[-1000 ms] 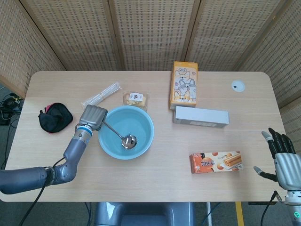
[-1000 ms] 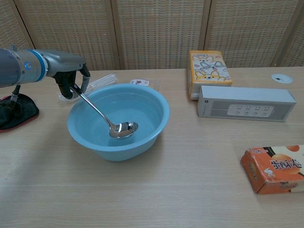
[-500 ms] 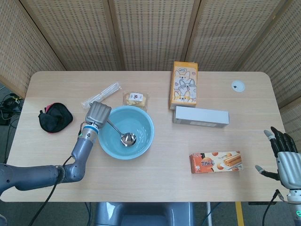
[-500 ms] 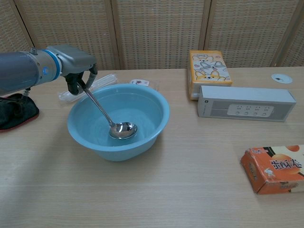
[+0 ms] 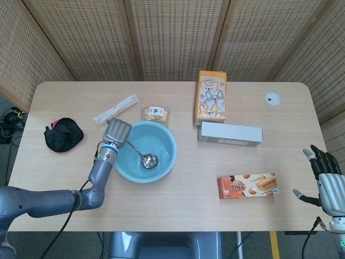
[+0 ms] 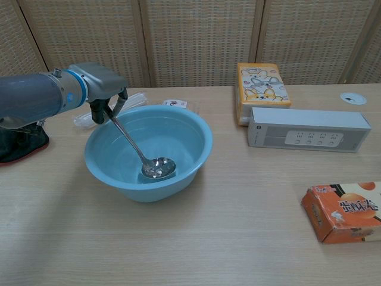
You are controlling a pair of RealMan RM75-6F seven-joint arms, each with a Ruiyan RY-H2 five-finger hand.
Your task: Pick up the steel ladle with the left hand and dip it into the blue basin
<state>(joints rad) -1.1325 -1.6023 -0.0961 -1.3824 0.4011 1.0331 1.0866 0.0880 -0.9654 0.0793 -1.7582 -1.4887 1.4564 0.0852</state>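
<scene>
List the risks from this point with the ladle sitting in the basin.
The left hand holds the steel ladle only near its handle end, so it might slip or twist. Its bowl sits low in the blue basin; pushing sideways may shove the basin toward the snack packet behind it.

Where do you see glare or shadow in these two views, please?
Chest view: bright highlights on the steel ladle bowl and a soft shadow under the blue basin. Head view: even light; the left robot hand is sharp, without blur.
</scene>
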